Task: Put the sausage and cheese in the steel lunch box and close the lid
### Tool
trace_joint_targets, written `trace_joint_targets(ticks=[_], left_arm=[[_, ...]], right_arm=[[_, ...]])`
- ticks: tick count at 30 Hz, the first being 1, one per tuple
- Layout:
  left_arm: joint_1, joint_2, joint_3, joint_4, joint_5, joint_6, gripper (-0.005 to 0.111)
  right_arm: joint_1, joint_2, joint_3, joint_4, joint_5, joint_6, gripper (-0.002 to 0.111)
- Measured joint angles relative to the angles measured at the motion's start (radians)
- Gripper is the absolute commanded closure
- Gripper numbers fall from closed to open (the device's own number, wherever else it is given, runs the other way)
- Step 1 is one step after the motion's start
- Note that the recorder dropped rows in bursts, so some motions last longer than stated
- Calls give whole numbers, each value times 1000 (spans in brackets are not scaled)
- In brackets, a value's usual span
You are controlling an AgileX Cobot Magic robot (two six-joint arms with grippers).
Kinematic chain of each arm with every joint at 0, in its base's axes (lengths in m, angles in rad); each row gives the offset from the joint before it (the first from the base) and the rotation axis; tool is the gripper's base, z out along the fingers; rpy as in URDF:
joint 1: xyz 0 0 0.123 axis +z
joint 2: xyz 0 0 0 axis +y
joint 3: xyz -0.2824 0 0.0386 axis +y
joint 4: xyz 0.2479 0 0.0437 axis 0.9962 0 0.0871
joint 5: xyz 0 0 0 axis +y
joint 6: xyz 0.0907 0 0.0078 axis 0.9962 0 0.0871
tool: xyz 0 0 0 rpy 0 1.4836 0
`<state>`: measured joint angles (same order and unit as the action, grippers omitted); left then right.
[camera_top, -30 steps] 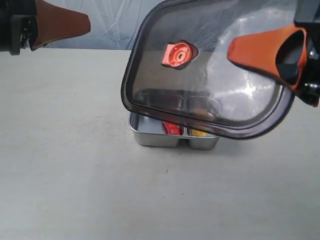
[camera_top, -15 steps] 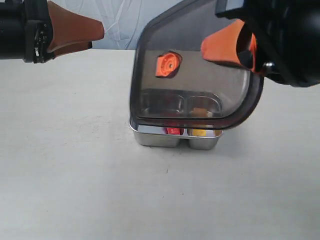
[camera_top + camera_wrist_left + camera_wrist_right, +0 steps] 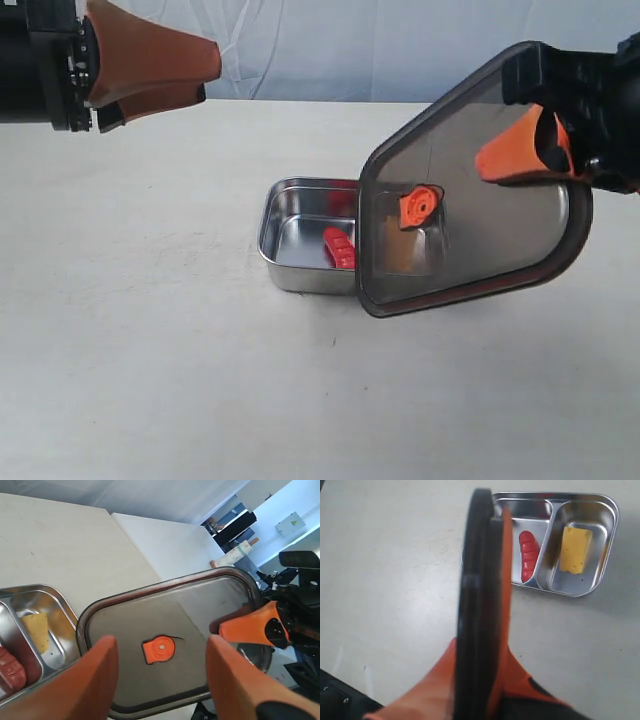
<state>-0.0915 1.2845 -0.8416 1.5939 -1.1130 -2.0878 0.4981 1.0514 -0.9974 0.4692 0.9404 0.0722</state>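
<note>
The steel lunch box sits mid-table with the red sausage in its larger compartment. In the right wrist view the sausage and the yellow cheese lie in separate compartments of the lunch box. My right gripper is shut on the dark lid, held tilted steeply in the air to the box's right, hiding the smaller compartment in the exterior view. The lid's orange valve tab faces the camera. My left gripper hovers open at the upper left, holding nothing. The left wrist view shows the lid beyond the open left gripper.
The box rests on a pale tabletop with a light backdrop behind its far edge. No other loose objects show on the table.
The lid has swung from above the box to its right and tilted steeply, uncovering the larger compartment. The left gripper has crept a little to the right.
</note>
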Motion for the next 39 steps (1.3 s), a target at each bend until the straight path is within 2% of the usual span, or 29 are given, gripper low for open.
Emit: trace_joint_targets(ticks=[4, 8, 12, 16, 19, 24, 28, 34, 39], left_arm=[[0, 0, 0, 5, 6, 0, 55], [0, 0, 1, 13, 44, 0, 55], [0, 0, 1, 13, 86, 0, 55], [0, 0, 1, 13, 112, 0, 55], [0, 0, 1, 13, 129, 0, 55], [0, 2, 1, 13, 161, 0, 55], [0, 22, 1, 41, 254, 0, 55], [0, 176, 1, 57, 283, 0, 55], [0, 297, 1, 57, 287, 0, 55]], right_arm=[[-102, 34, 0, 208, 17, -294, 109], [-184, 60, 0, 313, 39, -436, 109], [-310, 136, 54, 462, 84, -600, 109], [-398, 253, 135, 746, 181, -860, 109], [-407, 341, 149, 870, 226, -1006, 109], [-412, 478, 149, 927, 226, -1121, 109], [-412, 574, 151, 981, 226, -1203, 109], [-412, 672, 151, 1093, 219, -1295, 109], [-412, 723, 117, 1117, 170, -1310, 109]])
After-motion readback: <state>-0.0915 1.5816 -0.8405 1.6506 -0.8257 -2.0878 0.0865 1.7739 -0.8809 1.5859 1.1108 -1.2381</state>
